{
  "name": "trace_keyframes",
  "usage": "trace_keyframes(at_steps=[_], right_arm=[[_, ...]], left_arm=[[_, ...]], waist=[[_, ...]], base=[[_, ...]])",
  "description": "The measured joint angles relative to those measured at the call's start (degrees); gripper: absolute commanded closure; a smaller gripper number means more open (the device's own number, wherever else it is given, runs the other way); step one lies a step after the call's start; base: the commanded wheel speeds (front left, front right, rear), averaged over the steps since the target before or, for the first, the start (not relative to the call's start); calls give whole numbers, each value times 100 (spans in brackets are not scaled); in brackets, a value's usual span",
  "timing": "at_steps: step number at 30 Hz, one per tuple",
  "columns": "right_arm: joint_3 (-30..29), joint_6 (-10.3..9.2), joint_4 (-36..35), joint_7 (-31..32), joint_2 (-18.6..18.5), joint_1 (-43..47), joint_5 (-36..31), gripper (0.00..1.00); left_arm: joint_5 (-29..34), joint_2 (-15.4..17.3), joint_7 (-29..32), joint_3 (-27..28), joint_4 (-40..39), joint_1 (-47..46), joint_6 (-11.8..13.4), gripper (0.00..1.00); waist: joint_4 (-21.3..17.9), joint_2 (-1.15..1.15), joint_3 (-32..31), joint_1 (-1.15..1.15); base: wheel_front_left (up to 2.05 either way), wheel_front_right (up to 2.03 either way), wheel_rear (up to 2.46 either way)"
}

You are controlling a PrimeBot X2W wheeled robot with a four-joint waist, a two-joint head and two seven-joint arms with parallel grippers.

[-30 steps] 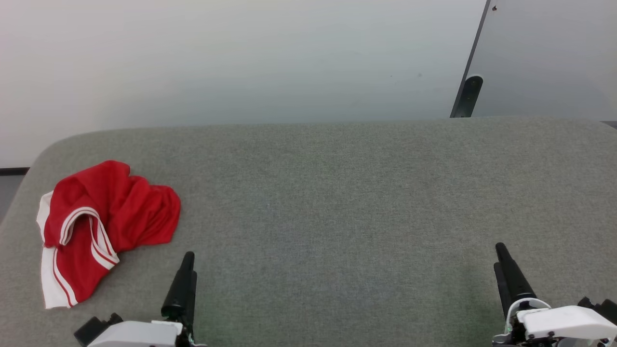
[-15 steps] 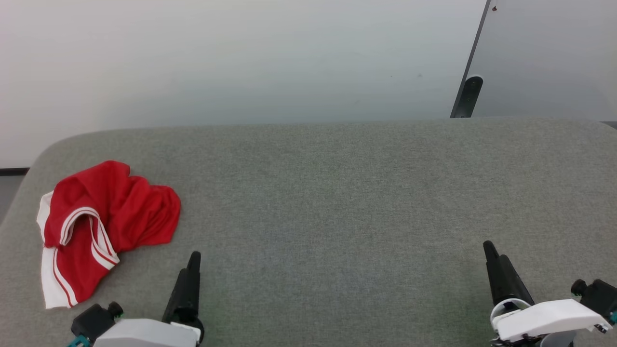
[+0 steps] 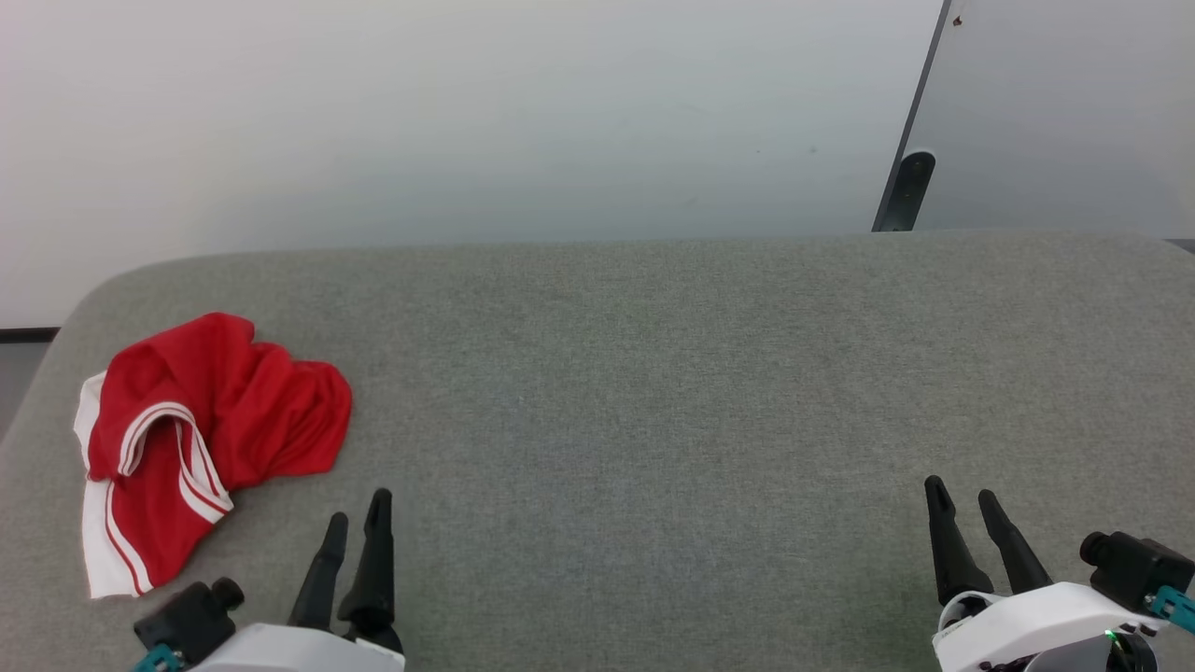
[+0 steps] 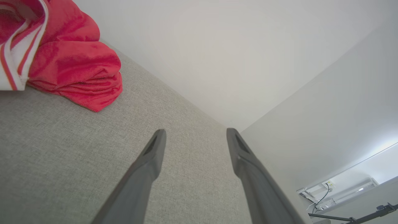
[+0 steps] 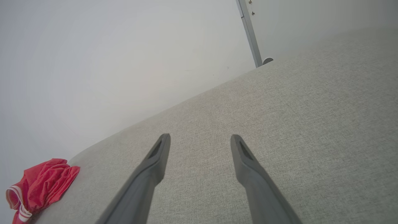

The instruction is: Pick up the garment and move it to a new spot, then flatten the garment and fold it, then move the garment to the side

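The garment lies crumpled at the left end of the grey fabric surface, red with white-and-red striped trim showing; its number is hidden in the folds. It also appears as a garment at the upper left of the left wrist view and a small garment at the lower left of the right wrist view. My left gripper hovers open just right of and nearer than the bundle, empty. My right gripper is open and empty at the lower right, far from the cloth.
A pale wall rises behind the surface. A dark-edged panel leans at the back right. The surface's rounded left corner drops to the floor. Grey fabric stretches between the two grippers.
Both grippers have rotated, so each now shows two separate fingers instead of one. The right gripper has drifted slightly left. The garment has not moved.
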Motion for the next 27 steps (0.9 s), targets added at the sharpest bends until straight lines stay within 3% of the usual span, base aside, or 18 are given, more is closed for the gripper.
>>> trace_keyframes(at_steps=[27], right_arm=[[160, 1, 41, -412, 4, -2, -1668, 0]], left_arm=[[1610, 105, -409, -235, -422, 215, -2, 0]], waist=[[-16, 0, -41, 0]], base=[[0, 0, 0]])
